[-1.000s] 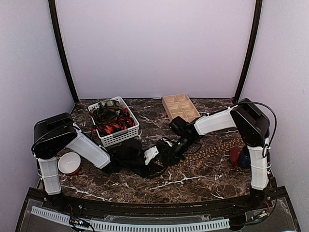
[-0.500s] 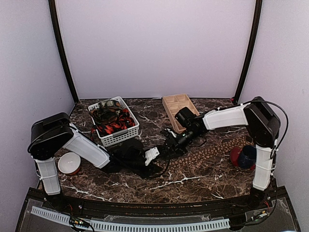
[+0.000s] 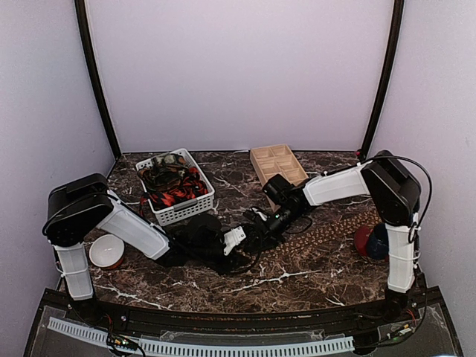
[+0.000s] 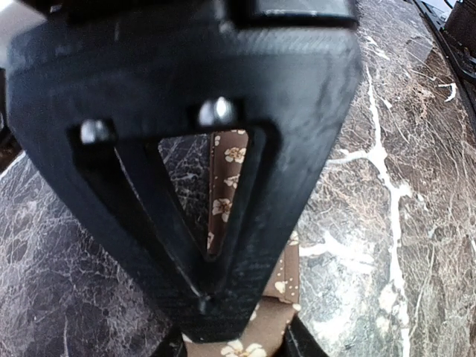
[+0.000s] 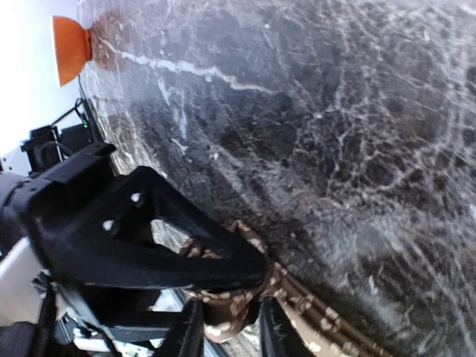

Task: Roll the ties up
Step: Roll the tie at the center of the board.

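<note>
Pinching the brown tan-dotted fabric necktie at its 9 o'clock end, left jaws and right jaws sit adjacent above the marble surface.

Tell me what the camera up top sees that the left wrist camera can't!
Only the top view shows the white basket stuffed with ties, the wooden tray and the white bowl. Only the left wrist view is close enough to show the little tan flowers printed on the brown tie. Both views show that brown tie lying on the dark marble table.
</note>
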`<state>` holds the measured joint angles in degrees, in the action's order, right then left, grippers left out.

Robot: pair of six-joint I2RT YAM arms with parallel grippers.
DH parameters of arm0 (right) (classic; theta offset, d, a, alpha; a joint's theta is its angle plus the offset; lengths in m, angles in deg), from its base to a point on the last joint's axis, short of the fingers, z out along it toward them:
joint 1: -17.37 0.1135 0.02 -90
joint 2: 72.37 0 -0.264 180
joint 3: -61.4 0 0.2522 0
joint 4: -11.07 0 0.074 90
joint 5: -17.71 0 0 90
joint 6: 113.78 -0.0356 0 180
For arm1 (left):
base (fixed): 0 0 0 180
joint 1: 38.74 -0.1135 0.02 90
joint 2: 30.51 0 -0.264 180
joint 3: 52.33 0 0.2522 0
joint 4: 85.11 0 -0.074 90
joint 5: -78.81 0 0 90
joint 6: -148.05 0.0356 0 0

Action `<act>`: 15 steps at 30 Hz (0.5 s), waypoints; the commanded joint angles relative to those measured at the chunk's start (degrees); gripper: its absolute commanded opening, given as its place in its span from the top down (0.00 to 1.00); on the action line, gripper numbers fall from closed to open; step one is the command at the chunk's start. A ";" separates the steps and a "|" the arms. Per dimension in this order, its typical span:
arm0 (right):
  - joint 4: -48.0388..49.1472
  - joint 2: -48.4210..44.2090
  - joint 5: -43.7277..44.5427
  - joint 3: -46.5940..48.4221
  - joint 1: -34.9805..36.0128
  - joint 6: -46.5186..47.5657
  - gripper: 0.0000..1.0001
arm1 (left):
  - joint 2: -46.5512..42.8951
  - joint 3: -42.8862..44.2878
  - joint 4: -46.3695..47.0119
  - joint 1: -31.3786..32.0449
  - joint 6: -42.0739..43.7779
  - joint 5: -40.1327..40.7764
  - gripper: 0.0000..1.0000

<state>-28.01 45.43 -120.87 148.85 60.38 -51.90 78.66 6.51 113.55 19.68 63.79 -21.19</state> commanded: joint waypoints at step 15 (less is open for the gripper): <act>1.60 -0.55 3.70 -5.24 -0.99 2.64 1.00 | -11.54 -7.15 -1.01 0.74 0.02 4.48 0.20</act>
<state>-27.47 46.06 -119.65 145.61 59.94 -50.10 72.54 0.21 113.12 20.05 63.37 -19.27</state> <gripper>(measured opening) 0.008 0.769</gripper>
